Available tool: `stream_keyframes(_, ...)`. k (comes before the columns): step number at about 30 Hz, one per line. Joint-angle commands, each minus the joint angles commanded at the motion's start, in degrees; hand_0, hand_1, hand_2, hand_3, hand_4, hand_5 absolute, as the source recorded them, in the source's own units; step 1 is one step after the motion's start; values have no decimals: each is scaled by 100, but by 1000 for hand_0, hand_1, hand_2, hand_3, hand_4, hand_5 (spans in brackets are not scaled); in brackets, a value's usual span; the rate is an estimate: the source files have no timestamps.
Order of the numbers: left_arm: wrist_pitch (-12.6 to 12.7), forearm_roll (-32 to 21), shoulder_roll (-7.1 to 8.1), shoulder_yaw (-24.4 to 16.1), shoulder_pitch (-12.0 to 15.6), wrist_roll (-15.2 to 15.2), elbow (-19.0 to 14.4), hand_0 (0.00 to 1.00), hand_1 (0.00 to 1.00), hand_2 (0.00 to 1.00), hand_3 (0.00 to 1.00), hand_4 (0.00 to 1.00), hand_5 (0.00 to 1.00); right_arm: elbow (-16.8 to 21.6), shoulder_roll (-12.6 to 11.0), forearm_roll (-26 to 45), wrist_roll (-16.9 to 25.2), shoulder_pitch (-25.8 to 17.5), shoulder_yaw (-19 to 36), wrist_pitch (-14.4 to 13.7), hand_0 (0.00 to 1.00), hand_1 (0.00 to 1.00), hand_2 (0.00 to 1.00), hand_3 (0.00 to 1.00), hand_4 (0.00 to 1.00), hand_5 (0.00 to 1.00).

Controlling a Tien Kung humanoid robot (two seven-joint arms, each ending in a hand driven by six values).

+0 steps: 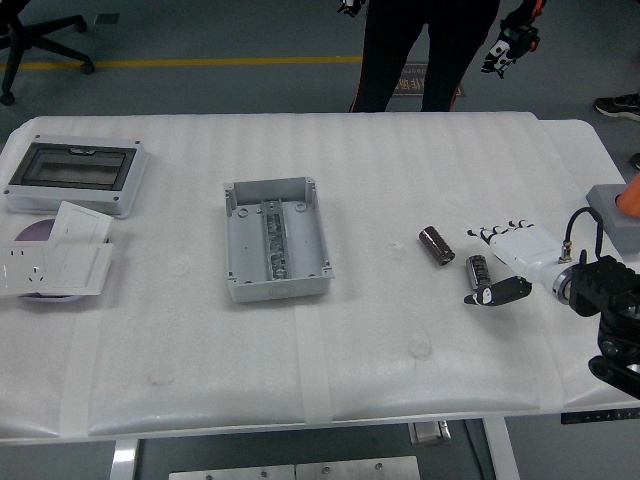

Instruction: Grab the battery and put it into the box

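Right hand (507,262) open, touching the nearer battery (479,271).

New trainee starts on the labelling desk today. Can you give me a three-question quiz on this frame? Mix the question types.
1. True or false: a battery already lies inside the grey box.
2. How many batteries lie on the table?
A. one
B. two
C. three
3. Which robot hand is in view, and where is it relative to the nearer battery?

Key
1. False. Both batteries lie on the table, well to the right of the box.
2. B. The second battery lies a little to the left of the first.
3. The right hand, fingers spread, right beside that battery; whether it touches it is unclear.
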Motion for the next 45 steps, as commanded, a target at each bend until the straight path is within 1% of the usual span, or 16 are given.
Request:
stream_keyframes(1,0,-1,2,-1,0,0,0,376,605,489,333,476,370,-15,-2,6,-1,3,-24,3,798,644,747,963,696,291)
stream_keyframes(6,4,-23,10,8,-5,-10,1,376,605,489,333,476,370,-90,-7,41,16,33,-152,-15,798,644,747,963,696,291)
stream_keyframes(7,6,-26,11,9,-6,-14,1,375,604,489,333,475,372,-99,-8,50,21,35,-172,-24,773,619,720,886,587,219)
stream_keyframes(12,10,-25,14,4,-7,-24,3,375,604,489,333,475,372,-103,-6,70,32,44,-212,-112,773,619,720,886,587,219)
stream_keyframes(13,11,-28,13,7,-6,-27,3,375,605,489,333,474,372,-101,-3,77,35,49,-215,-136,764,610,712,853,555,202)
stream_keyframes(18,13,-74,13,45,-7,-49,6,375,605,489,333,474,372,-110,20,121,69,76,-240,-245,764,610,712,853,555,202)
stream_keyframes(19,15,-92,14,56,-8,-54,7,375,605,490,333,473,375,-113,25,131,76,81,-250,-262,757,598,687,824,531,201)
stream_keyframes(24,21,-143,19,93,-10,-70,6,375,605,490,333,473,375,-125,46,184,112,103,-319,-338,757,598,687,824,531,201)
stream_keyframes(25,24,-148,20,96,-10,-73,7,375,605,489,334,473,379,-125,48,195,120,105,-328,-350,741,572,657,784,521,200)
stream_keyframes(30,39,-144,23,92,-16,-91,10,375,605,489,334,473,379,-141,64,267,165,137,-345,-420,741,572,657,784,521,200)
stream_keyframes(31,43,-139,24,87,-18,-95,11,374,605,491,335,473,382,-138,63,278,170,142,-333,-430,726,560,643,750,507,200)
stream_keyframes(34,53,-127,22,79,-22,-107,13,374,605,491,335,473,382,-94,47,338,192,149,-217,-475,726,560,643,750,507,200)
stream_keyframes(39,58,-88,5,60,-11,-105,12,375,605,505,335,473,384,73,56,425,185,203,196,-546,722,554,636,744,505,211)
stream_keyframes(42,60,-60,-3,35,0,-97,13,375,605,505,335,473,384,206,168,494,168,298,473,-590,722,554,636,744,505,211)
stream_keyframes(44,61,-42,-6,17,4,-93,13,375,605,521,335,473,390,302,291,553,156,377,605,-617,715,554,633,751,505,218)
stream_keyframes(45,62,-24,-8,0,6,-87,14,375,605,521,335,473,390,379,408,620,152,444,667,-643,715,554,633,751,505,218)
